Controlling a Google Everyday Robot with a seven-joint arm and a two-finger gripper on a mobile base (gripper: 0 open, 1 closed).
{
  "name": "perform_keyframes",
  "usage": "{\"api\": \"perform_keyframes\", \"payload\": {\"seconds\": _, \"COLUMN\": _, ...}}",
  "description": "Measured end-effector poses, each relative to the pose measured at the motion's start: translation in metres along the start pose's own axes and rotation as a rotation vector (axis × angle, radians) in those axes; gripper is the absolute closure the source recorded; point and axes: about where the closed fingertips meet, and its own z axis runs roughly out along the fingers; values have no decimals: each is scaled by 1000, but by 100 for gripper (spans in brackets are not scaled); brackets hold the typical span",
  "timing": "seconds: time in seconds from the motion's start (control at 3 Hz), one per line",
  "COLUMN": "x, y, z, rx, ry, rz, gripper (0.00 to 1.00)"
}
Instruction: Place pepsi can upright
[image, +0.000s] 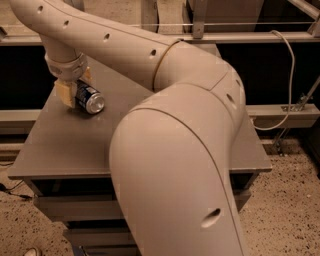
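The pepsi can (91, 99) is dark blue and lies on its side at the far left of the grey table (70, 145), its silver end facing me. My gripper (76, 86) comes down from above onto the can's rear half. One yellow finger (65, 93) sits on its left and the other behind it on the right. The fingers are still closing toward the can's sides. The can rests on the table top.
My large cream arm (170, 150) fills the middle and right of the view and hides much of the table. A rail with a wire (225, 24) runs behind the table. A grey cable (290, 75) hangs at the right. Speckled floor lies below.
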Motion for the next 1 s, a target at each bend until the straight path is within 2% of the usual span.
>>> {"api": "perform_keyframes", "payload": {"seconds": 0.33, "x": -2, "y": -8, "z": -15, "rx": -1, "ry": -53, "rz": 21, "gripper": 85}}
{"api": "perform_keyframes", "payload": {"seconds": 0.67, "x": 1, "y": -16, "z": -46, "rx": -21, "ry": -187, "rz": 34, "gripper": 100}}
{"api": "perform_keyframes", "payload": {"seconds": 1.0, "x": 6, "y": -28, "z": -82, "rx": -55, "ry": -391, "rz": 48, "gripper": 100}}
